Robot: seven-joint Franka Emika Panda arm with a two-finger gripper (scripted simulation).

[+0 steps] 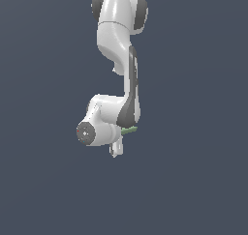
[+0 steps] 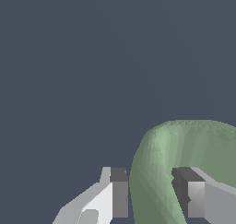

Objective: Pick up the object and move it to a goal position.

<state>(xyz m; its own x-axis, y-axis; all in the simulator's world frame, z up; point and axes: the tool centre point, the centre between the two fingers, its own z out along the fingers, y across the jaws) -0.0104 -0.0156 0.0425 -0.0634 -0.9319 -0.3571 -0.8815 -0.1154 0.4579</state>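
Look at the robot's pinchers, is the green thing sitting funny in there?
A little. In the wrist view the pale green object runs between the two fingers of the gripper but bulges far out to one side, so it sits off-centre. The exterior view shows only a green sliver beside the arm.

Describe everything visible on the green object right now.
The green object is pale, matte and faceted, with a curved arch-like outline in the wrist view; its far side runs out of frame. One band of it lies between the pincer fingers, one finger on either side; whether the pads touch it cannot be told. In the exterior view only a thin green sliver shows beside the arm's wrist, the rest hidden.
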